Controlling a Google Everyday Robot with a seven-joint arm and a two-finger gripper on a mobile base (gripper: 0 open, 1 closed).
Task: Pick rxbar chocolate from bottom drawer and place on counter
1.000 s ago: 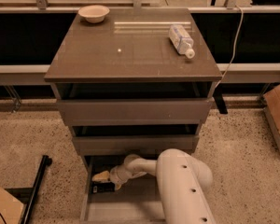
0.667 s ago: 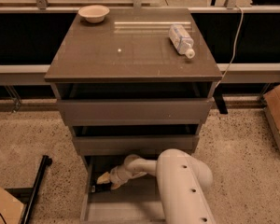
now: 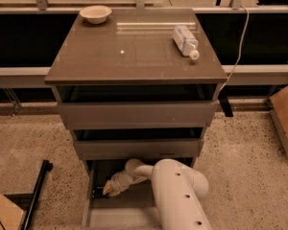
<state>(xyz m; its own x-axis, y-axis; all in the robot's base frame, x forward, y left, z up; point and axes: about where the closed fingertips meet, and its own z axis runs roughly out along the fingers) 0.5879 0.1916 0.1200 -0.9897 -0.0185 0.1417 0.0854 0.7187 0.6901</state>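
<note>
— Checking the near end first: has the gripper (image 3: 110,188) moved?

— Barely. It has sunk a little lower and nearer inside the bottom drawer (image 3: 116,215). It sits at the far left of the drawer, at the edge of the shadow cast by the drawer above. I read that as you settling onto the snack bar, not lifting yet.

— Can the snack bar be seen?

— Not clearly. Its dark wrapper is lost in that shadow, and I judge it lies right by the gripper. Whether the gripper has closed on anything, I cannot tell.

— Room to come out?

— Tight. The drawer's left wall is just beside the gripper, and the middle drawer (image 3: 139,149) front hangs close above and beyond it. You would likely draw back toward the near side before rising. Your arm (image 3: 177,195) fills the right half of the drawer. Farther off, the counter (image 3: 129,56) is bare through its middle and near edge. The bottle (image 3: 186,40) lies far right and the bowl (image 3: 95,13) far left.
</note>
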